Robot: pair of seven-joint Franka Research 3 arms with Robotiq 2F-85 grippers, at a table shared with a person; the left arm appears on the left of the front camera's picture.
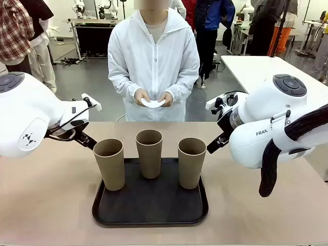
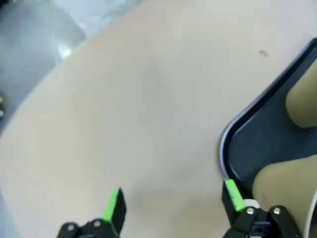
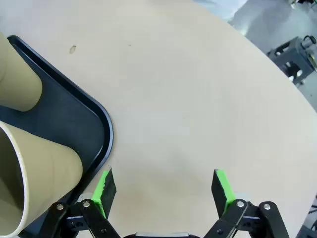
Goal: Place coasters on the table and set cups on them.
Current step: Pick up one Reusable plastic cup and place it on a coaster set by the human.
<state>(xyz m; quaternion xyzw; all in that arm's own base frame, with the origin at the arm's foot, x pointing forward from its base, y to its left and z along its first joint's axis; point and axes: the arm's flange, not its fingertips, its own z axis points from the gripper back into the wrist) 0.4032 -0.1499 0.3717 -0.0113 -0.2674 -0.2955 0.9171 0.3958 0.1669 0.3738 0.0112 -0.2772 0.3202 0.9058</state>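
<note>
Your left gripper [image 2: 172, 194] and right gripper [image 3: 162, 178] hang spread wide, empty, over the table [image 1: 51, 205] beside the black tray [image 1: 148, 221] where the three cups [image 1: 149, 154] stand upright. They look light, stiff, tippy: pinch mid-wall. The person's hands [image 1: 142, 96] hold the flimsy coasters [image 1: 152, 104].

Lettering, partial: "FRAN", black on the white casing of the right arm [image 1: 266, 134], right side, cut short by a black cable sleeve [image 1: 271, 159]. No other legible text.
</note>
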